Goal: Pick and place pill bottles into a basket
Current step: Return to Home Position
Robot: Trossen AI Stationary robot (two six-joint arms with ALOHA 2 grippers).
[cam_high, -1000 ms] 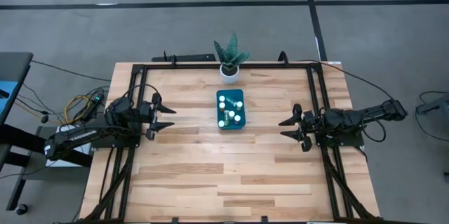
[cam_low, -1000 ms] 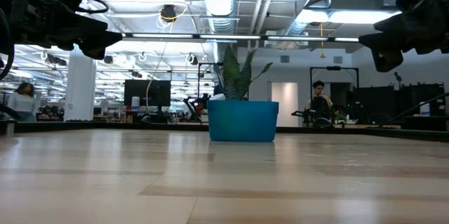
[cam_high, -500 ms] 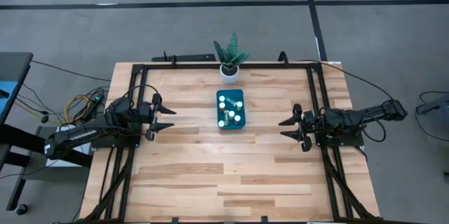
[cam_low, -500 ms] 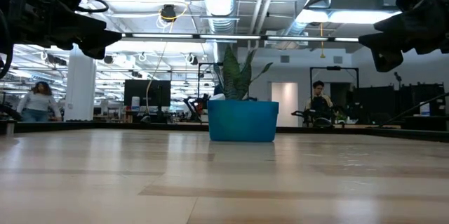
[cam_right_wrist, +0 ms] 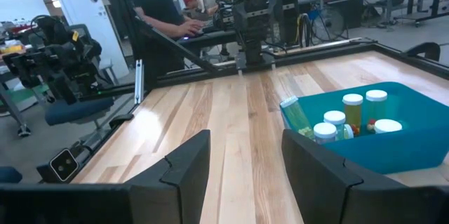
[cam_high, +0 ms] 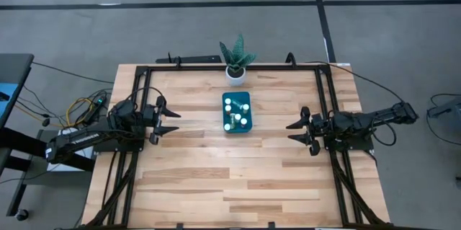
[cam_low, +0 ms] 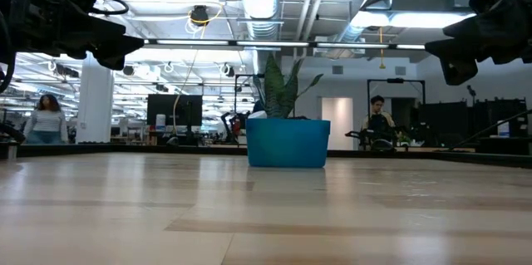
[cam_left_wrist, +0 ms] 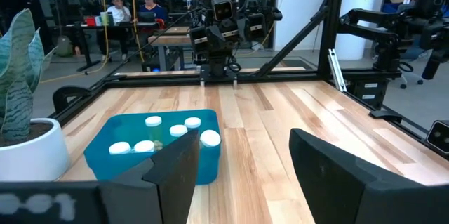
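well, nothing on the table (cam_high: 216, 176) moves across the last second. the left gripper (cam_high: 171, 120) stays parked at 9 o'clock of the basket (cam_high: 237, 131), and the right gripper (cam_high: 297, 133) stays between 3 and 4 o'clock of it. both are well apart from it, each with its fingers spread and holding nothing. only a person (cam_low: 46, 120) walking in the room behind shifts. i judge from this that the arms have reached their rest pose and the job is as good as finished, since no bottle shows on the bare wood. the basket sits near the table's middle, a little toward 12 o'clock, with the potted plant (cam_high: 236, 58) just beyond it at 12 o'clock. the pill bottles (cam_high: 229, 103) are all inside it. about six round white caps show, most upright, and one greenish-bodied bottle leans against the wall.
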